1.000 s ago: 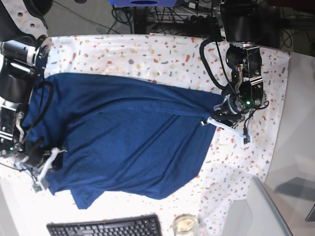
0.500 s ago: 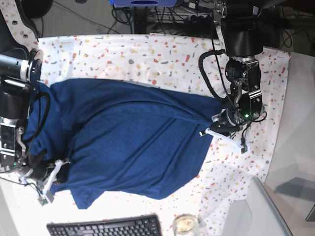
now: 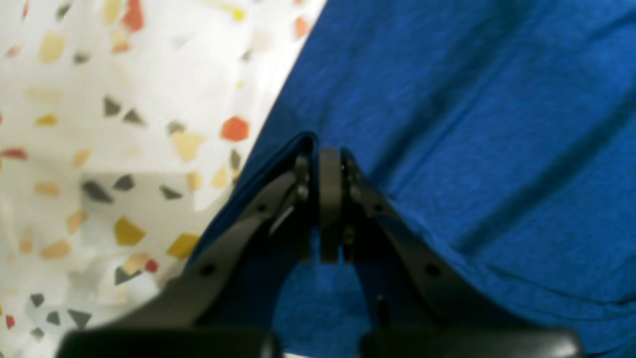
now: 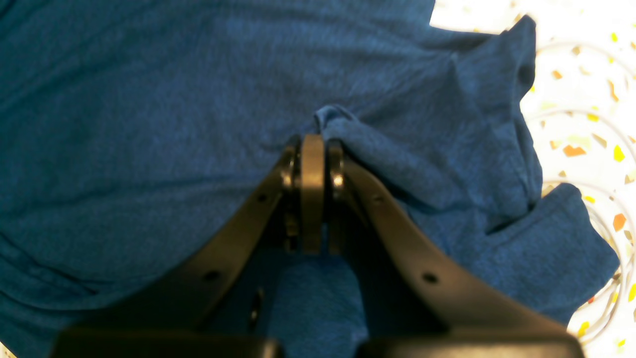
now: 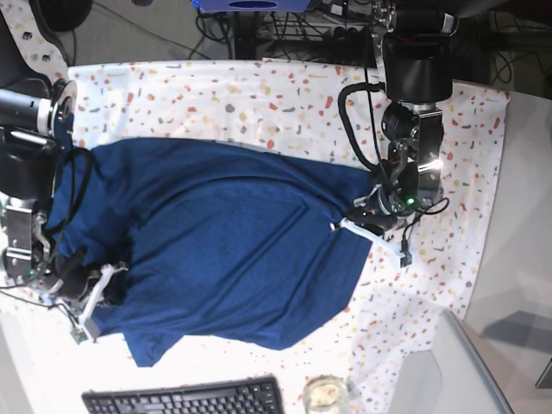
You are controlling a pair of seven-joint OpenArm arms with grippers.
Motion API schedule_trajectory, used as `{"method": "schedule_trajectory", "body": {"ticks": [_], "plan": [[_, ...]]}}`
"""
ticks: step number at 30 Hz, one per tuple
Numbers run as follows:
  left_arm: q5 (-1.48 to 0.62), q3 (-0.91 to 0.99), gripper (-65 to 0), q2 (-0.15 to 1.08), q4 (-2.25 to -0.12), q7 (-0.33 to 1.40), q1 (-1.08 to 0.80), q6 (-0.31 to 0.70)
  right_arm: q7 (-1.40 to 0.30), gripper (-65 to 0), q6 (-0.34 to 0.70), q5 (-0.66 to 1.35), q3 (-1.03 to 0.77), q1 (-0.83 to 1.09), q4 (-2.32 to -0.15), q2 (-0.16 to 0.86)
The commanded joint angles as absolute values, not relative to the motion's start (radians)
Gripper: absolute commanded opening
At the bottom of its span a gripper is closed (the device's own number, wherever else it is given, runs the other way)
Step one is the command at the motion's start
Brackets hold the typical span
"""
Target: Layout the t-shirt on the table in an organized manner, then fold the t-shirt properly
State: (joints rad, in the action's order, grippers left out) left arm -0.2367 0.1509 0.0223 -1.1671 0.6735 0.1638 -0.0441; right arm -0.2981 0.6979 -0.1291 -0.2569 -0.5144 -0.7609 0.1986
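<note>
My left claw (image 3: 330,159) is clamped on the edge of the t-shirt (image 5: 224,250), my right claw (image 4: 313,144) pinching a bunched fold (both fully closed); the shirt lies spread across the table (image 5: 259,95).

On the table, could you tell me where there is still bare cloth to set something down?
Free: the strip of table beyond the t-shirt, and the patch between its edge and the glass jar. Crowded: both shirt ends, where the left gripper and right gripper pinch fabric.
</note>
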Motion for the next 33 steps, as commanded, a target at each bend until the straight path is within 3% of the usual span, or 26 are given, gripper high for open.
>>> {"method": "schedule_trajectory", "body": {"ticks": [1,6,8,14,16,17,23,25,33], "plan": [[-0.240,0.154,-65.0,0.027,-1.184,0.659,0.191,-0.039,-0.274,-65.0,0.698,-0.111,-0.257,-0.544,-0.777,0.209],[-0.240,0.162,-65.0,0.027,-1.147,0.659,0.213,-0.039,-0.274,-65.0,0.698,-0.111,-0.265,-0.542,-0.777,0.208],[-0.240,0.162,-65.0,0.027,-1.136,0.659,0.228,-0.039,-0.275,-61.4,0.698,-0.111,-0.265,-0.542,-0.782,0.208],[-0.242,0.163,-65.0,0.027,-1.132,0.657,0.242,-0.039,-0.277,-23.9,0.698,-0.108,-0.308,-0.450,-0.918,0.213],[-0.242,0.163,-65.0,0.025,-1.129,0.657,0.252,-0.039,-0.286,-17.3,0.698,-0.110,-0.410,-0.377,-1.030,0.208],[-0.243,0.163,-61.9,0.025,-1.129,0.657,0.254,-0.039,-0.309,-16.7,0.698,-0.110,-0.446,-0.349,-1.072,0.206],[-0.245,0.163,-9.9,0.027,-1.136,0.657,0.254,-0.039,-0.438,-19.1,0.698,-0.107,-0.641,-0.176,-1.245,0.205],[-0.246,0.165,0.0,0.028,-1.139,0.653,0.254,-0.039,-0.438,-19.1,0.698,-0.107,-0.668,-0.130,-1.270,0.205],[-0.249,0.153,0.0,0.022,-1.360,0.601,0.137,-0.039,-0.438,-19.1,0.698,-0.107,-0.780,-0.031,-1.302,0.200]]}}
